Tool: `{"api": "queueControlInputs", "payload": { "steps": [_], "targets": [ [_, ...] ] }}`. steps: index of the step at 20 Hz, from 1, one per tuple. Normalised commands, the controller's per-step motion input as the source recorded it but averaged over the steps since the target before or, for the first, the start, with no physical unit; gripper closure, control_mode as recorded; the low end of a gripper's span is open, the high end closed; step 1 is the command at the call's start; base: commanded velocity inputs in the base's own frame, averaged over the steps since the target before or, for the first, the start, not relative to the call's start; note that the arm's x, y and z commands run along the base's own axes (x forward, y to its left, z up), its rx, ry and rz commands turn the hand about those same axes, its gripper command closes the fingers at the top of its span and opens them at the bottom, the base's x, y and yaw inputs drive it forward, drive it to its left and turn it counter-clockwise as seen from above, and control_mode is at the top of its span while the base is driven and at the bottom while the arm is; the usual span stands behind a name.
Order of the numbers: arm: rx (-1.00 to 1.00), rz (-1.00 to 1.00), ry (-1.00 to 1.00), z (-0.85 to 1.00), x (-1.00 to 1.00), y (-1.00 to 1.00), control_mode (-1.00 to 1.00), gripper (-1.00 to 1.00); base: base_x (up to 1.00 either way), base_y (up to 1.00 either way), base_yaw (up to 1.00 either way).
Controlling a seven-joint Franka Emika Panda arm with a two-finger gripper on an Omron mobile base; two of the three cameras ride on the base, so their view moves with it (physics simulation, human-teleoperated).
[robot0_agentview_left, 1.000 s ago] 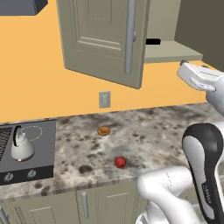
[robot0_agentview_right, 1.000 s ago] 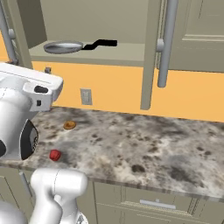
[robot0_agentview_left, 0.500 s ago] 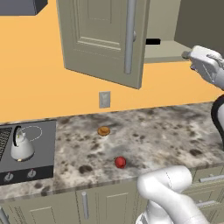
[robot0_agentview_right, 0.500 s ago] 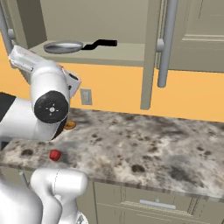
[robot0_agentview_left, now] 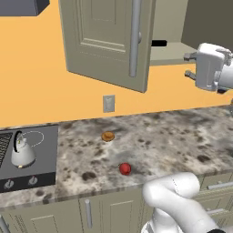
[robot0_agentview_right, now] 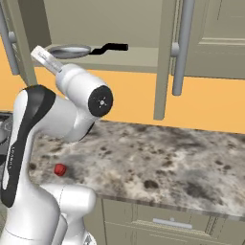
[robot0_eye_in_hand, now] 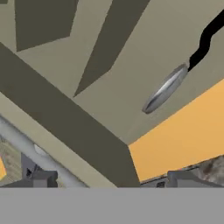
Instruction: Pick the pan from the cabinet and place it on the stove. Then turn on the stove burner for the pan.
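The grey pan (robot0_agentview_right: 71,50) lies on the lower shelf of the open upper cabinet (robot0_agentview_right: 129,61), its black handle (robot0_agentview_right: 113,47) pointing right. In the hand view the pan (robot0_eye_in_hand: 165,89) shows edge-on at the upper right, well ahead of the fingertips (robot0_eye_in_hand: 43,178). My gripper (robot0_eye_in_hand: 113,181) is open and holds nothing. In the left base view the gripper (robot0_agentview_left: 188,66) hovers just outside the cabinet, below and to the right of the pan's handle (robot0_agentview_left: 159,43). The stove (robot0_agentview_left: 43,157) is far left on the counter.
A small silver kettle (robot0_agentview_left: 21,152) stands on the stove. The open cabinet door (robot0_agentview_left: 104,38) hangs left of my hand, and another door's bar handle (robot0_agentview_right: 180,48) hangs at the right. A red fruit (robot0_agentview_left: 124,169) and a brown roll (robot0_agentview_left: 108,136) lie on the counter.
The arm has swung upward and turned the hand toward the cabinet shelf. The jaws stayed open. The pan has not moved.
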Motion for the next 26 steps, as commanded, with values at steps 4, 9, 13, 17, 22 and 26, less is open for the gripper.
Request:
{"api": "queueControlInputs", "payload": {
  "steps": [4, 9, 13, 17, 22, 26],
  "targets": [
    [0.17, 0.22, 0.23, -0.11, 0.61, 0.22, -1.0, -1.0, 0.0, 0.0, 0.0],
    [0.14, 0.21, 0.23, -0.16, 0.59, 0.25, -1.0, -1.0, 0.0, 0.0, 0.0],
    [0.12, 0.21, 0.22, -0.16, 0.53, 0.26, -1.0, -1.0, 0.0, 0.0, 0.0],
    [0.11, 0.19, 0.19, -0.15, 0.33, 0.42, -1.0, -1.0, 0.0, 0.0, 0.0],
    [0.08, 0.18, 0.17, -0.14, 0.13, 0.61, -1.0, -1.0, 0.0, 0.0, 0.0],
    [0.03, 0.17, 0.15, -0.09, 0.0, 0.75, -1.0, -1.0, 0.0, 0.0, 0.0]
  ]
}}
